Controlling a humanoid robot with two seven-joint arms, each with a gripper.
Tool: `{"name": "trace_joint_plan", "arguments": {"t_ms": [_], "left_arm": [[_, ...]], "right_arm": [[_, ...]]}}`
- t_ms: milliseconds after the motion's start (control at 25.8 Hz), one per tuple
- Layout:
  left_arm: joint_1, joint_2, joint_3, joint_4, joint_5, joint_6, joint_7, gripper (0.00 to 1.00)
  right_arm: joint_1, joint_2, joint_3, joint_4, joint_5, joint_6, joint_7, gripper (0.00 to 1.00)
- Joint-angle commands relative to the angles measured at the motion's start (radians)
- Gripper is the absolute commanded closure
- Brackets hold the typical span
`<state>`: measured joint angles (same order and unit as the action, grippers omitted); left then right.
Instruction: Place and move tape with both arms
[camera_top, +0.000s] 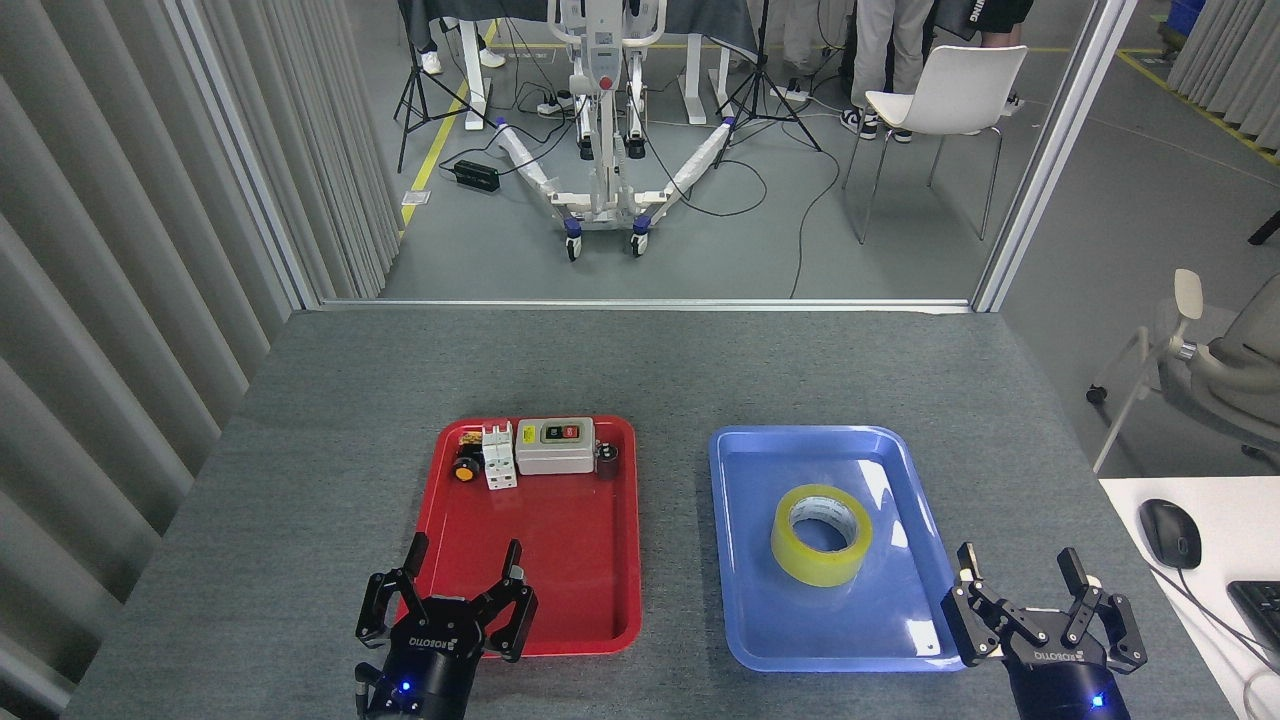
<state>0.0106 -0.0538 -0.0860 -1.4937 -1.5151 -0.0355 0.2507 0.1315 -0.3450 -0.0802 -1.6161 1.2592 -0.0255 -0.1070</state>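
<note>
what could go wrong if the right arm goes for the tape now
The tape lies flat in the blue tray, so the open right gripper may clip the tray's raised rim or just slide the roll. A carry toward the red tray could also cross the open left gripper.
</note>
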Motion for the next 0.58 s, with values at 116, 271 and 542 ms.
{"name": "trace_joint_plan", "arguments": {"t_ms": [116, 271, 542], "left_arm": [[0.003, 0.031, 0.0, 0.013, 0.001, 0.0, 0.002, 0.0], [0.002, 0.041, 0.002, 0.023, 0.001, 0.0, 0.006, 0.0], [0.002, 0.045, 0.002, 0.036, 0.0, 0.0, 0.006, 0.0]], "right_arm": [[0.003, 0.0, 0.0, -0.001, -0.004, -0.005, -0.002, 0.01], [0.013, -0.002, 0.0, -0.001, -0.004, -0.004, -0.002, 0.01], [0.013, -0.002, 0.0, -0.001, -0.004, -0.005, -0.002, 0.01]]}}
